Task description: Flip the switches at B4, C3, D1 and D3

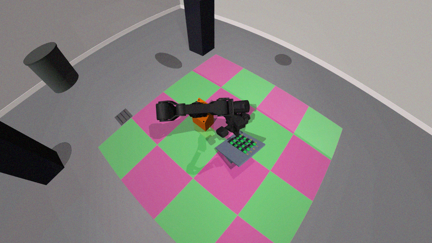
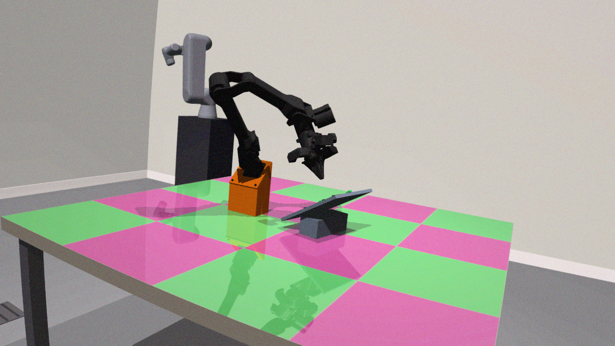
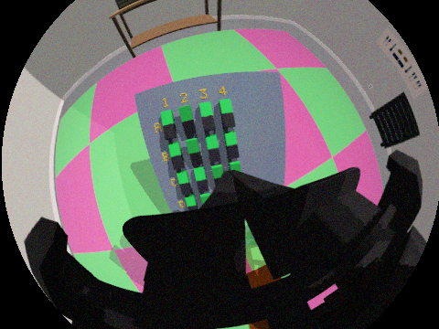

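Switch panel (image 1: 227, 153) (image 2: 301, 211) (image 3: 261, 128): tilted on a grey support block (image 2: 315, 228), on the pink-and-green table (image 1: 235, 193) (image 2: 387, 327) (image 3: 215, 50). In the top view, the panel lies between four and five o'clock from the orange base (image 1: 205, 123) (image 2: 242, 200) of the black arm (image 1: 205, 109) (image 2: 266, 92).

Gripper (image 1: 237, 132) (image 2: 321, 177) (image 3: 230, 175): fingers fully together, nothing held. In the exterior view, the fingertips point to six o'clock and stand apart from the panel, above it.

Panel markings, wrist view: column numbers 1 to 4 run along the twelve o'clock side of the switches; row letters A to D run down the nine o'clock side. Visible switches show green toward twelve o'clock; where the other half is visible, it is black toward six o'clock.

Task switches: B4 (image 3: 231, 138) is visible. C3 (image 3: 217, 172) and D1 (image 3: 190, 201) are partly covered by the gripper. D3 is hidden behind it. The raised end of each cannot be determined reliably.

Background, exterior view: a grey arm (image 2: 194, 68) stands on a dark pedestal (image 2: 189, 150), at eleven o'clock from the orange base
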